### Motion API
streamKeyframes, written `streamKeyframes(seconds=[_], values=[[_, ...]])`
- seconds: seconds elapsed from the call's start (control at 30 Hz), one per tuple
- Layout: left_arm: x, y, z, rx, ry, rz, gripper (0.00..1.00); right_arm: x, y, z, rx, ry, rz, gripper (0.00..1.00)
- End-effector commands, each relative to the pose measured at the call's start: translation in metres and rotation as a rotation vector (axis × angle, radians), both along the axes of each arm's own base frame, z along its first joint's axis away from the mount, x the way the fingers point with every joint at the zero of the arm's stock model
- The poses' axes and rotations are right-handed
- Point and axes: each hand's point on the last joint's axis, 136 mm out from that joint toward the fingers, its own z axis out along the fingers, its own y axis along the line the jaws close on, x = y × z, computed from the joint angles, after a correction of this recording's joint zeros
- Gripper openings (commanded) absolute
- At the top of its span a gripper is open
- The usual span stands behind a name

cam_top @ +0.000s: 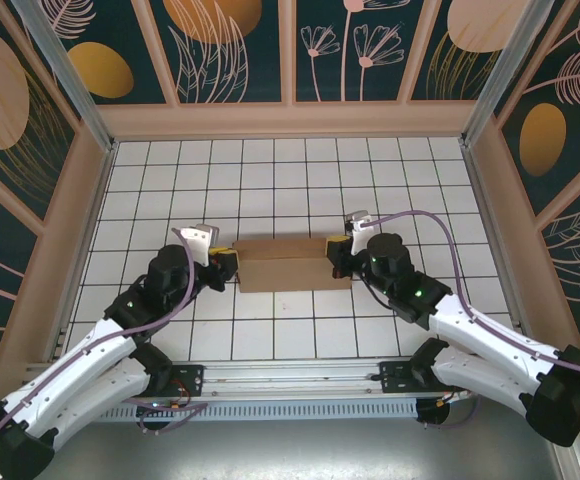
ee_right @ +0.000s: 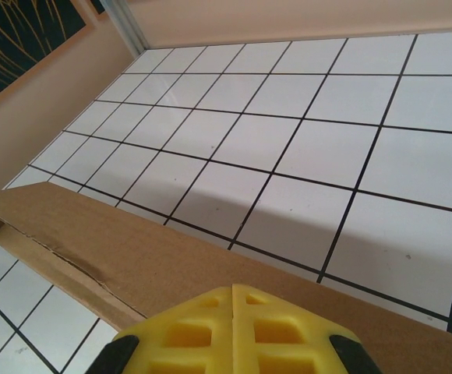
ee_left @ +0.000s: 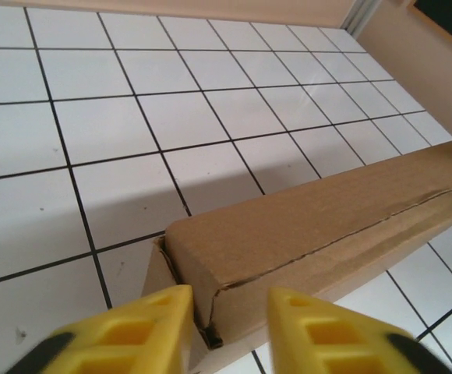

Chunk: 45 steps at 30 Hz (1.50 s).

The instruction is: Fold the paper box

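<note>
Cardboard is held up over the middle of the white tiled surface (cam_top: 270, 170) in the top view. It is the paper box (cam_top: 295, 263), folded into a long, low, closed shape and set crosswise between the two arms. The left pincer (cam_top: 228, 262) is at its left end and the right pincer (cam_top: 336, 256) at its right end, both very near the box (contact I cannot judge from above).

From the left wrist, the two yellow fingers (ee_left: 132, 339) stand apart with a moderate gap, so the left pincer (ee_left: 226, 315) is partly open. The end of the paper box (ee_left: 327, 226) sits right at this gap, its lower corner between the fingers; whether they touch it I cannot tell. The box is held up above the tiles and runs away to the right, with a seam along its side.

From the right wrist, the yellow fingers (ee_right: 187, 331) are pressed together without any gap, so the right pincer (ee_right: 234, 300) is closed on the thin cardboard of the box. The paper box (ee_right: 132, 257) is at the tips, raised well above the surface.
</note>
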Motion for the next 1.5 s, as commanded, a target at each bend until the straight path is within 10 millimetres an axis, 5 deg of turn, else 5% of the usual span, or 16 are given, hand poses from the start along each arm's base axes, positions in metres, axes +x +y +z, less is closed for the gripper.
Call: streamKeyframes(seconds=[0.0,0.17,0.4,0.73,1.13,1.47], values=[[-0.008,-0.006,0.015,-0.042,-0.006,-0.048,0.39,0.000,-0.008,-0.025,-0.044,0.057,-0.051,0.00],[-0.008,0.001,0.043,-0.103,-0.019,0.005,0.41,-0.002,-0.008,-0.026,-0.042,0.058,-0.058,0.00],[0.006,-0.002,0.069,-0.215,-0.019,0.071,0.19,-0.009,-0.005,-0.022,-0.028,0.028,-0.051,0.00],[0.015,-0.039,0.030,-0.272,0.120,-0.015,0.07,-0.009,-0.007,-0.026,-0.032,0.028,-0.064,0.00],[0.000,-0.023,-0.029,-0.263,0.246,0.054,0.04,-0.012,-0.004,-0.029,-0.023,0.049,-0.048,0.00],[-0.009,-0.008,-0.082,-0.183,0.362,0.126,0.02,-0.011,-0.001,-0.008,-0.004,0.030,-0.041,0.02]])
